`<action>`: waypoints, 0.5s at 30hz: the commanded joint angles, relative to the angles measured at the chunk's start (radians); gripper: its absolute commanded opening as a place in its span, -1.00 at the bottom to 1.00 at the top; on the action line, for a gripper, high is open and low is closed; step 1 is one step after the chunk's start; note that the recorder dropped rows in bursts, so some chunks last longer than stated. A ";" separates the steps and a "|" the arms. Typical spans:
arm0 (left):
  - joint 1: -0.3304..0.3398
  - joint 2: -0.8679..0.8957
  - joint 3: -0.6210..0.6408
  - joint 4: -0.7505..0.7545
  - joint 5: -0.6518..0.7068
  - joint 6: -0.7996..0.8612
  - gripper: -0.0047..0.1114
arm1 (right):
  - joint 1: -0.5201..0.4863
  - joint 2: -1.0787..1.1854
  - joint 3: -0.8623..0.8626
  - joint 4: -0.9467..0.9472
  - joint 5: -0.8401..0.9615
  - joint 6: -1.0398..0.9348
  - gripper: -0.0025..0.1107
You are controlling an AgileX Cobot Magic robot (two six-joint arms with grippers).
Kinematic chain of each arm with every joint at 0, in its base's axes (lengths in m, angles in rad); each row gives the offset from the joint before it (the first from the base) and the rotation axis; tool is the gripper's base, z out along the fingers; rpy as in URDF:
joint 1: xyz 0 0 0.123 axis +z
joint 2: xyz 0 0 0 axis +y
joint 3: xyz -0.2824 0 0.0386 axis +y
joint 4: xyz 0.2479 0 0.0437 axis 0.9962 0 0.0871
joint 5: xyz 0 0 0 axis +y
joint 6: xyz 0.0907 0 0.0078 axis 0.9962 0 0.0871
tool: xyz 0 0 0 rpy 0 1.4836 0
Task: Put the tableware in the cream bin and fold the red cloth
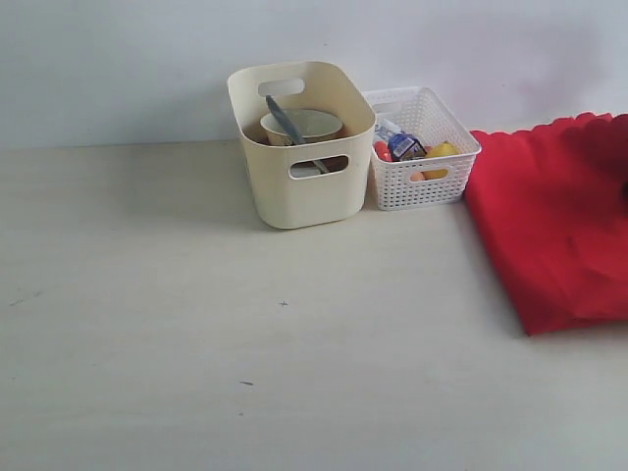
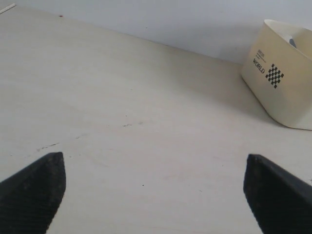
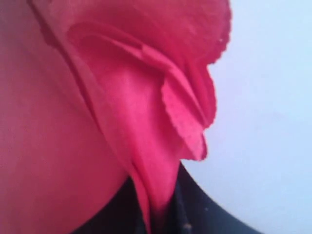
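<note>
The red cloth [image 1: 554, 221] lies on the right side of the table [image 1: 196, 324], its scalloped edge toward the wall and its far side running out of the exterior view. In the right wrist view a bunched fold of the cloth [image 3: 136, 122] narrows down into the right gripper [image 3: 158, 222], whose dark fingers [image 3: 114, 217] are closed on the fabric, pinching it tight.

The cream bin [image 1: 301, 182] stands upright near the wall, left of the cloth and well apart from it. Inside it sits a pale bowl [image 1: 309, 125], with a slim grey utensil [image 1: 283, 116] leaning across the bowl. Which piece it is cannot be told. The bin's side [image 2: 285, 85] carries the printed word "WORLD" and a small checker patch.

Just beside the bin, between it and the cloth, is a white lattice basket [image 1: 424, 182] holding a small carton [image 1: 402, 145] and a yellow item [image 1: 443, 149].

The left gripper [image 2: 153, 163] hangs over bare tabletop, its two black fingers [image 2: 34, 192] spread wide and holding nothing.
</note>
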 commanded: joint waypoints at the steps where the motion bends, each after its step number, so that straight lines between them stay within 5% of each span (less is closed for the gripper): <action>1: 0.003 -0.005 0.006 -0.006 -0.005 -0.004 0.70 | 0.003 0.011 -0.008 0.008 -0.079 0.029 -0.96; 15: 0.003 -0.005 0.006 -0.006 -0.005 -0.004 0.70 | 0.013 0.121 -0.182 0.085 -0.092 0.053 -0.96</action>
